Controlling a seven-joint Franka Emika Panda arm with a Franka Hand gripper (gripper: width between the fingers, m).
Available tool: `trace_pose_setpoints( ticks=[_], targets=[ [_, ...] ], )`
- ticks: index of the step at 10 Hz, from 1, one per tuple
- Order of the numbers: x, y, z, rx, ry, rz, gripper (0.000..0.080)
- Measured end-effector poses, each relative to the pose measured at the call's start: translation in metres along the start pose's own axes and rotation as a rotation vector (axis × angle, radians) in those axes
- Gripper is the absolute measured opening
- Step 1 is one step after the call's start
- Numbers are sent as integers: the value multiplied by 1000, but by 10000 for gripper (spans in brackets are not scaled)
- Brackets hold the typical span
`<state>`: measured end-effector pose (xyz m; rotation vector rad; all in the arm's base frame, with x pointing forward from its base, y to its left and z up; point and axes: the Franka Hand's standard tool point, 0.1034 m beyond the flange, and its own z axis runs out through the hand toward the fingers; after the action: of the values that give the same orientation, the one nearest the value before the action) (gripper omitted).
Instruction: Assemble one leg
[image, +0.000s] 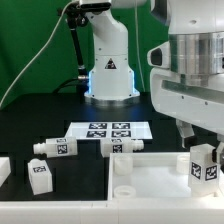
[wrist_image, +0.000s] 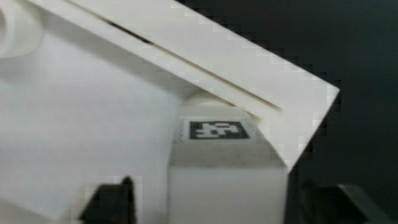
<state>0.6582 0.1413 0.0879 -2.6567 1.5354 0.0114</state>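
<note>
Straddling the upright leg (image: 203, 165), the tool (wrist_image: 221, 203) stands open, its fingers (wrist_image: 118, 200) seemingly clear of both sides, at the white top's (image: 150, 175) corner.

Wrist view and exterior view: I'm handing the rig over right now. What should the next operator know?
Gripper: open, one finger on each side of the leg, neither touching it.
Leg: upright at the corner of the white top, on the exterior view's right.
Done: leg apparently placed in the corner. I cannot tell whether it is fully seated.
Left: check the seating, then lift clear.
Loose legs lie near the marker board.
</note>
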Motion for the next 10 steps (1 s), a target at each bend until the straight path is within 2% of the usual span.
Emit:
trace_pose_setpoints(
  ticks=[1, 2, 3, 8, 9, 10],
  targets=[
    [0, 1, -1, -13, 14, -127, 586],
    [0, 1, -2, -19, 25, -273, 637],
    [1, 0, -3, -23, 30, -376, 646],
    [4, 1, -3, -31, 31, -729, 648],
    [5, 0, -4, -45, 43, -885, 648],
    [4, -2, -5, -47, 47, -1025, 648]
  ],
)
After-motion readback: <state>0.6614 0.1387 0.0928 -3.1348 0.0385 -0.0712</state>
